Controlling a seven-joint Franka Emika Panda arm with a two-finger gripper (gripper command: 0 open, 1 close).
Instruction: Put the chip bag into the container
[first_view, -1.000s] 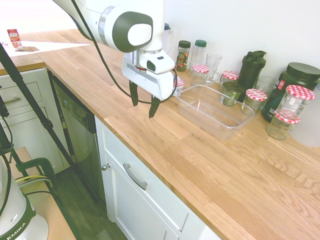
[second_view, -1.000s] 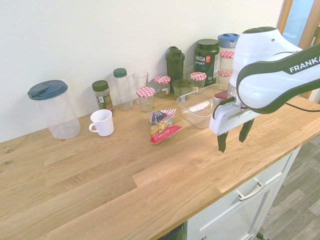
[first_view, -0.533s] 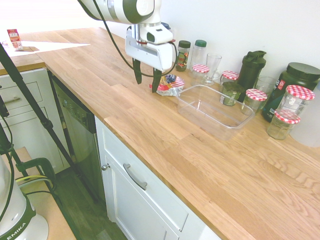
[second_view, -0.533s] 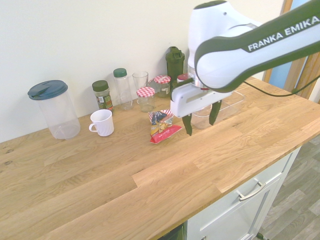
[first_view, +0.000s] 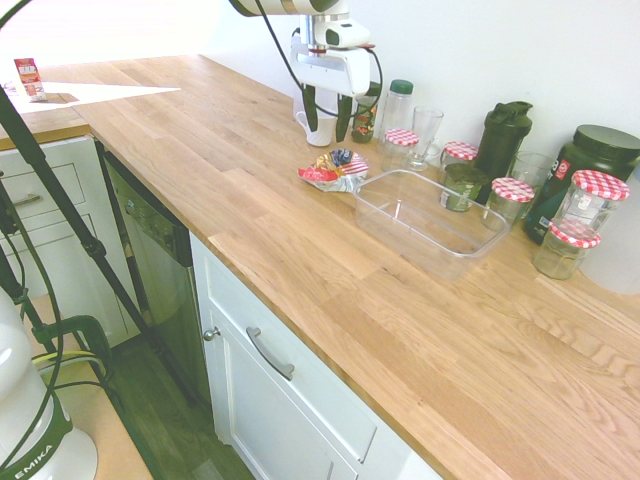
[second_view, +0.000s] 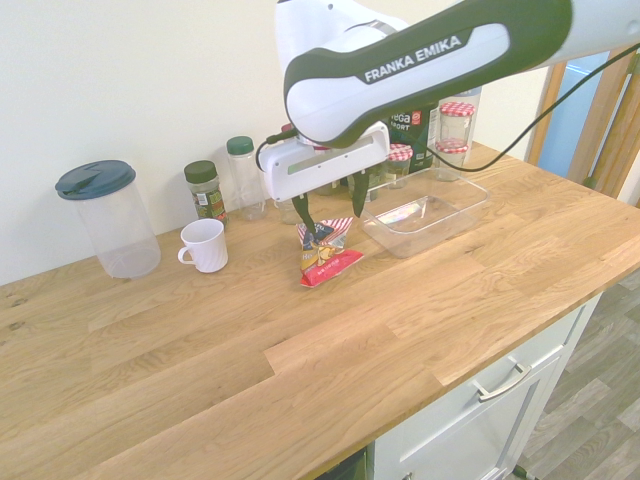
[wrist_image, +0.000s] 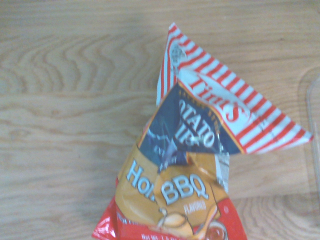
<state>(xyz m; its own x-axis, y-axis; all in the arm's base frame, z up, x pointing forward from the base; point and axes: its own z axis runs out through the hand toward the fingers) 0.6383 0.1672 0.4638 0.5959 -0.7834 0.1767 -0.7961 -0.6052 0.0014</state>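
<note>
While I am steering from afar, the gripper (second_view: 330, 204) is hanging above the counter with its two fingers spread apart and nothing between them. Sweeping the second exterior view from left to right: well off to the gripper's left are standing the lidded pitcher (second_view: 105, 220) and the white mug (second_view: 205, 245); directly beneath the gripper is lying the chip bag (second_view: 324, 254), crumpled on the bare wood; just to its right is sitting the container (second_view: 425, 213), clear and with nothing in it. The wrist view is showing the bag's striped top and BBQ print squarely below (a good sign for alignment).

I am judging this to be the approach step, with the grasp not yet made. The next move is calling for a straight descent until the fingers are straddling the upper part of the bag, then a gentle closing, since crumpled foil is likely to slip or fold, and afterwards a lift and a short carry rightward over the container's rim.
</note>
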